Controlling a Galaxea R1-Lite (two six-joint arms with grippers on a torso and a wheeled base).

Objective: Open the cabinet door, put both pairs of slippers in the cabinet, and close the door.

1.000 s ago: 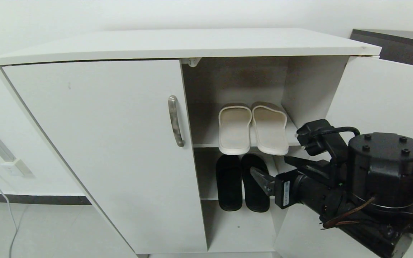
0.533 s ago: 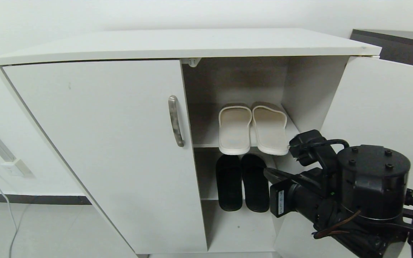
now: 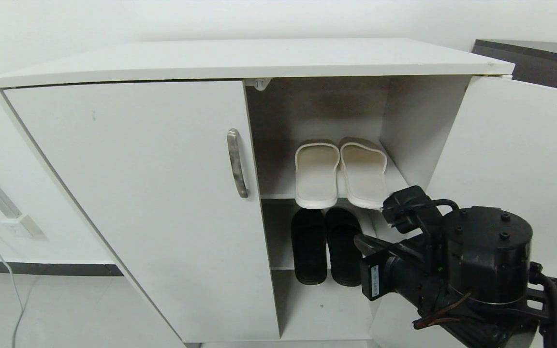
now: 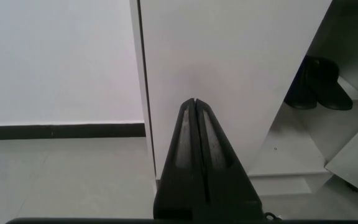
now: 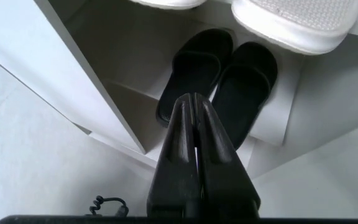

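A: Judging by the shelves, looks done with stowing: spotting the pair of cream foam slide slippers [image 3: 340, 174] side by side on the upper shelf [image 3: 276, 180] of the white wooden cabinet [image 3: 259, 58], and the pair of black rubber slippers [image 3: 327, 246] side by side on the shelf below [image 3: 281, 258]. Leaves only the closing.
B: Agreed. Grippers?
A: Seeing the right gripper [image 5: 195, 98] pressed together, holding nothing, just in front of the open bay, near the black pair, not touching. Same for the left gripper [image 4: 194, 102]: pressed together, empty, facing the closed left-hand white door panel [image 3: 138, 193] with its brushed metal bar handle [image 3: 237, 163].
B: And the right-hand white door panel [image 3: 525, 145]?
A: Swung wide open, beside the right arm [image 3: 481, 256]. Can't see its handle.
B: Next then: pull the right arm clear of the bay, get round to the door's outer face, push it shut. Mind the cream heels overhanging the shelf lip; probably clear the door, can't tell.
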